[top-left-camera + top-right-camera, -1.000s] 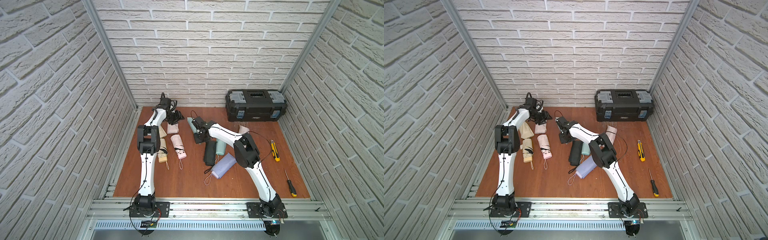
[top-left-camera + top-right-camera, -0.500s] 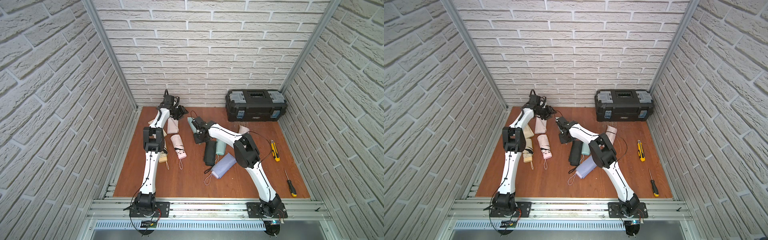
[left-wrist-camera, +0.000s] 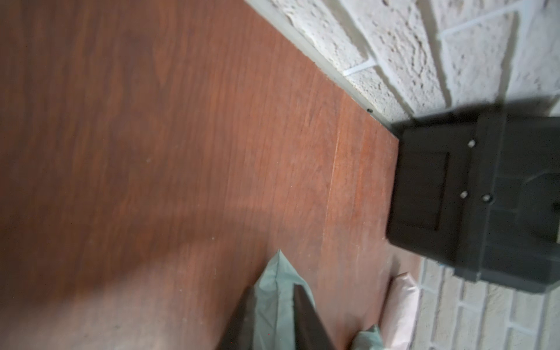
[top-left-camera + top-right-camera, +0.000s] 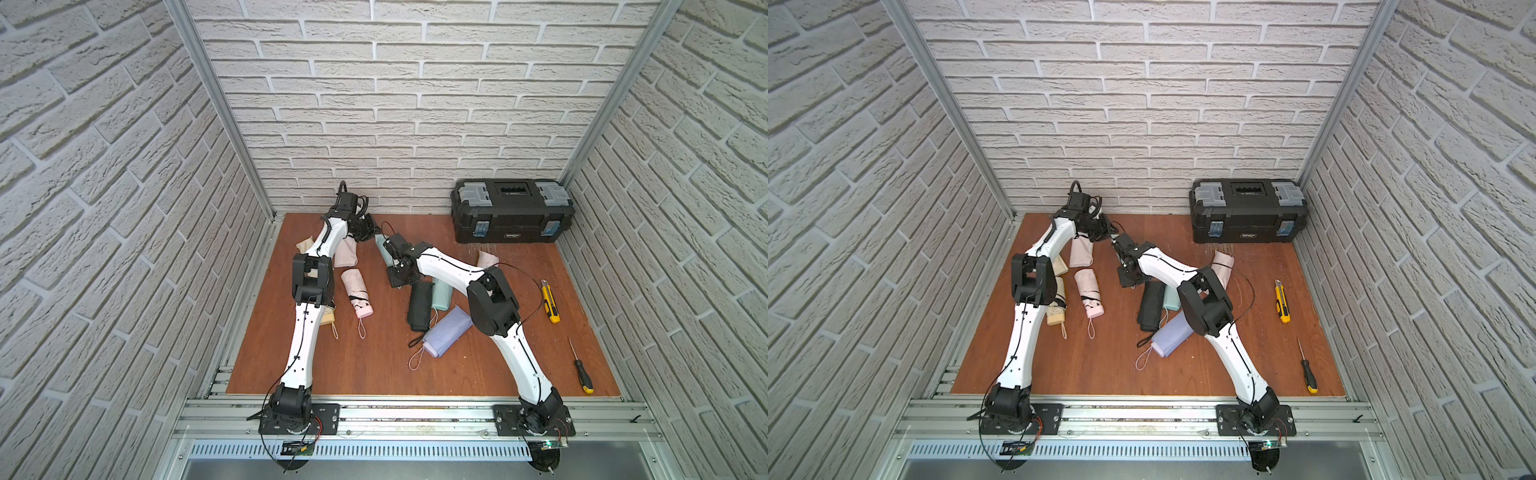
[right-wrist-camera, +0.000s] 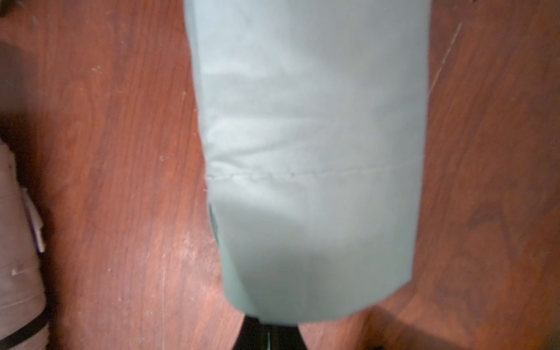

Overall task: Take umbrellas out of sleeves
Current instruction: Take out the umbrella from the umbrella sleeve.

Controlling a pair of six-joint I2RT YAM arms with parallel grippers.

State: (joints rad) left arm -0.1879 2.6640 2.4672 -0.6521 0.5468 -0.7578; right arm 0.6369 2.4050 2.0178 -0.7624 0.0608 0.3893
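Note:
A mint sleeve (image 4: 381, 249) lies near the back wall between my two grippers. The left gripper (image 4: 371, 232) (image 3: 274, 315) is closing on its pointed closed end (image 3: 277, 272). At the sleeve's hemmed mouth (image 5: 312, 212) the right gripper (image 4: 392, 266) (image 5: 268, 336) is shut. It pinches a thin mint strip, seemingly the loop of the umbrella hidden inside. A bare pink umbrella (image 4: 356, 293) and a flat pink sleeve (image 4: 346, 253) lie beside the left arm. Black (image 4: 419, 305), mint (image 4: 442, 293) and lilac (image 4: 446, 332) ones lie by the right arm.
A black toolbox (image 4: 513, 212) stands at the back right, close to the wall. A yellow utility knife (image 4: 550, 301) and a screwdriver (image 4: 579, 368) lie along the right side. A beige umbrella (image 4: 1056, 309) sits partly under the left arm. Another pink one (image 4: 487, 259) lies behind the right forearm.
The left arm swung right, away from the pink and beige pieces, to the mint sleeve's far end, and its jaws are closing on it. The right gripper stayed shut and still.

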